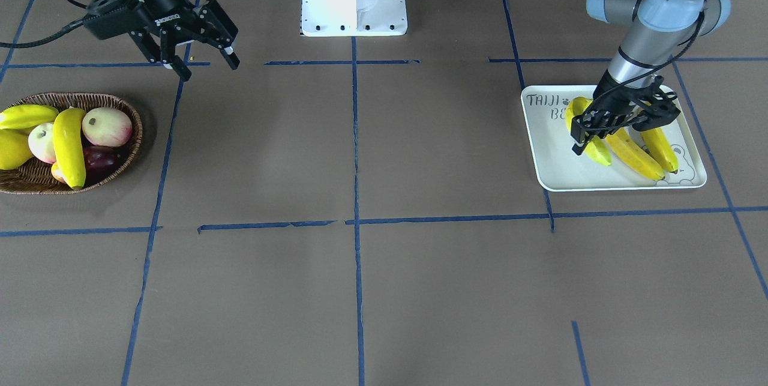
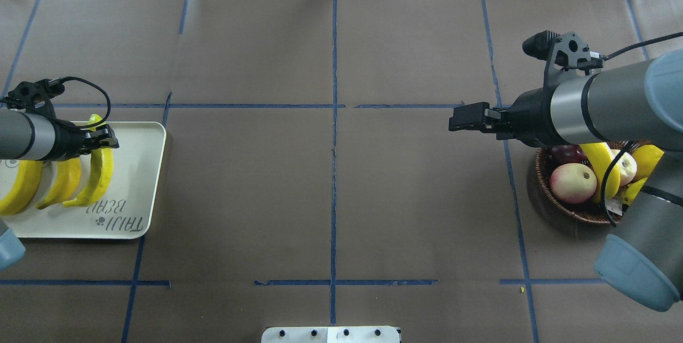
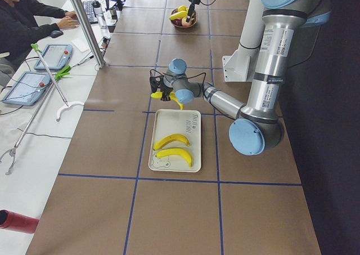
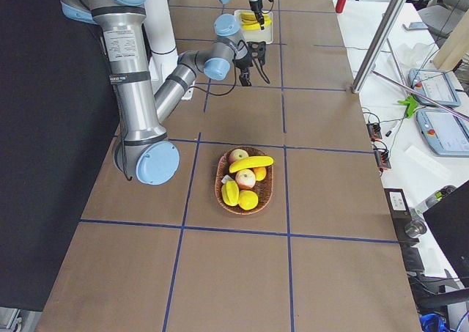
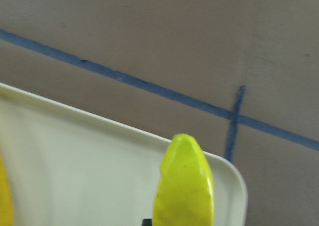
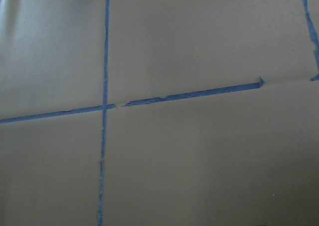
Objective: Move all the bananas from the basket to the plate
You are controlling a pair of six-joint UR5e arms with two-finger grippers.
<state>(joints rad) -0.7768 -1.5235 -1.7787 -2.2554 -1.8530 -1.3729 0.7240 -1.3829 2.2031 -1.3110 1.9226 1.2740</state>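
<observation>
Yellow banana [image 5: 183,186] tip pokes into wrist view; overhead shows left fingers [image 2: 108,143] holding.

Two pink-cream apples [image 1: 107,126] touch a yellow lemon [image 1: 11,149] and a dark purple fruit [image 1: 99,158]; blue tape lines [image 1: 355,134] cross the brown table [image 1: 450,290].

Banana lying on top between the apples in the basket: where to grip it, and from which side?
Grip the banana at mid-length, coming straight down from above with the right gripper, jaws across its narrow width. It lies exposed on top between the apples, and the basket rim blocks side approaches.
</observation>
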